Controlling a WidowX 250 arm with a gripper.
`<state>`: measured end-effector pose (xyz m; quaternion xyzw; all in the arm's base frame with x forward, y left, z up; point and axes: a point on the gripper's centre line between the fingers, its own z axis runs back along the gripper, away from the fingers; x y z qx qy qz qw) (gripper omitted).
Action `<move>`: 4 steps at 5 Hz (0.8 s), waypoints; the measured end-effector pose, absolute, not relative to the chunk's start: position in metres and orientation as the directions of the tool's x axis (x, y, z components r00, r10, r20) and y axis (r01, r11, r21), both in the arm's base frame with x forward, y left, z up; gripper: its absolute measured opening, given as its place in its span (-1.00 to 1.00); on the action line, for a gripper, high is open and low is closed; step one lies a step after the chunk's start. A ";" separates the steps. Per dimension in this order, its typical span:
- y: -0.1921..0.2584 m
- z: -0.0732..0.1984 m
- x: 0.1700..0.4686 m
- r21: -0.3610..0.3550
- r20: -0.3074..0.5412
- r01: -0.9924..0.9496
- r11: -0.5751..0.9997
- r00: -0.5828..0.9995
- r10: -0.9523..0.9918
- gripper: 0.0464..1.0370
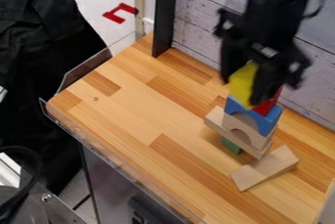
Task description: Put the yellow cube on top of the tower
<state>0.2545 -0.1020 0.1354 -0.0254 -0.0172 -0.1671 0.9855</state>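
Above the blue arch block (270, 119), near the red block (264, 106), we have the yellow cube (241, 82) pinched in our gripper (245, 87); lowering it askew could jostle and topple the tower (261, 141).

Passable toward 9 o'clock, walled toward 1.
From the tower (258, 139), passes over the tabletop (131, 110) at 9; meets wooden block (267, 167) at 5, black post (164, 17) at 11, plank wall (320, 83) at 1.
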 end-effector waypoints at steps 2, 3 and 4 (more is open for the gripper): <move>-0.113 0.161 0.266 -0.044 0.078 0.355 0.934 0.933 -0.351 0.07; -0.115 0.146 0.275 -0.054 0.027 0.353 0.934 0.935 -0.352 0.07; -0.115 0.134 0.282 -0.056 -0.009 0.347 0.936 0.938 -0.348 0.07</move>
